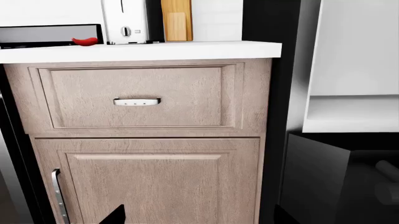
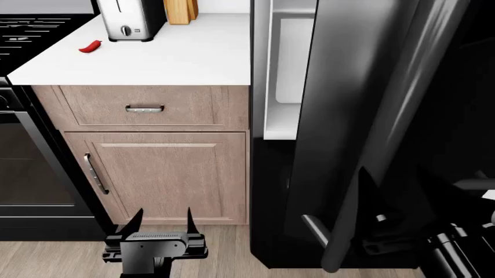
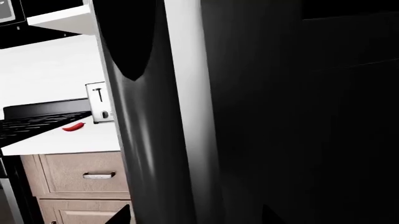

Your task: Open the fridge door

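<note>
**Fridge door ajar beside the wood cabinet**

The fridge door [image 2: 363, 110] stands swung partly out from the fridge, white shelves [image 2: 282, 116] showing in the gap next to the wood cabinet [image 2: 166, 174]. The right gripper [image 2: 371, 231] sits low against the door's handle [image 2: 386, 150]; its grip cannot be told. The left gripper [image 2: 159, 223] hangs in front of the cabinet, fingers spread, empty. On the cabinet's white counter [image 2: 185, 58]: a toaster [image 2: 127, 20] and a red pepper [image 2: 90, 46].

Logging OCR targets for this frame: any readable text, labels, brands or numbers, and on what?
None readable.
The toaster shows only a dial and slot, no brand.
The fridge door, counter, wood drawer and stove carry no lettering.
</note>
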{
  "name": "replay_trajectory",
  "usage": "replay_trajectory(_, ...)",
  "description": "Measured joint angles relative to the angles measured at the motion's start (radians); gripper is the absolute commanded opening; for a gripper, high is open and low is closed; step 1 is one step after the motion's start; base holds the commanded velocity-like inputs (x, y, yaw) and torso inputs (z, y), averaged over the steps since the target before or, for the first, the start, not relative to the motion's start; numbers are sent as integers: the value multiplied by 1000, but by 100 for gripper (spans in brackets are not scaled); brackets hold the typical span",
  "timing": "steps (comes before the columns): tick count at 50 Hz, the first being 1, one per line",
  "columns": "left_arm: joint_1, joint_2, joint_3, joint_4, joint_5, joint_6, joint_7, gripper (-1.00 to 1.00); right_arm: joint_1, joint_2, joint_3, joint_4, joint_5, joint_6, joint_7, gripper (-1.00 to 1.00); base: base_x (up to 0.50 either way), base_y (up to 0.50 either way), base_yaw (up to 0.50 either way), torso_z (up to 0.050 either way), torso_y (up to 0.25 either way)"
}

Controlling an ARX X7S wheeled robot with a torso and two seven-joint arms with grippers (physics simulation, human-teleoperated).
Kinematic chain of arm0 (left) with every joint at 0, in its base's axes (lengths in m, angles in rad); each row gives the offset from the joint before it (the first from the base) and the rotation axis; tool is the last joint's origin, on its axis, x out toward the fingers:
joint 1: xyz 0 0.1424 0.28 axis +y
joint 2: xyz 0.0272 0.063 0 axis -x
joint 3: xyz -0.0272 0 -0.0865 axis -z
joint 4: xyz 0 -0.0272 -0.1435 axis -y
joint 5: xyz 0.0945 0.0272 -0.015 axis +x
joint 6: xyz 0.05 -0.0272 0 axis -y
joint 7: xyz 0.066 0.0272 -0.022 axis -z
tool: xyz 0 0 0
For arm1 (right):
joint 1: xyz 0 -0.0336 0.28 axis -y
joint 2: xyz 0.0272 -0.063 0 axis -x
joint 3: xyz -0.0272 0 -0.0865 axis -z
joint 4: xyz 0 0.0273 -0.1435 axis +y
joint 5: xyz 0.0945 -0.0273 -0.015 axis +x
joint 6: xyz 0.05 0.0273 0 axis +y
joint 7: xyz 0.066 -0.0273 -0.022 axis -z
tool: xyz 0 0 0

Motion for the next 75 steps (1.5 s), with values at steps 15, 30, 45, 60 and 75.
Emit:
replay_trajectory(15,0,-3,4,2,-1,0,-3,100,-19,11,3,-2,-97,-57,16,100,0,0,0,0,0)
replay_trajectory(30,-1,-6,7,4,-2,-2,-7,100,-55,-17,2,7,-253,-102,62,100,0,0,0,0,0)
replay_trajectory(45,-3,-7,11,1,-2,1,-10,100,-70,-28,3,-11,-366,-95,67,100,0,0,0,0,0)
replay_trajectory(60,-3,-9,15,5,-1,-2,-15,100,-73,-37,0,-51,-443,-69,34,100,0,0,0,0,0)
replay_trajectory(75,-4,-13,18,11,-3,-5,-18,100,-57,-83,4,-90,-454,1,10,100,0,0,0,0,0)
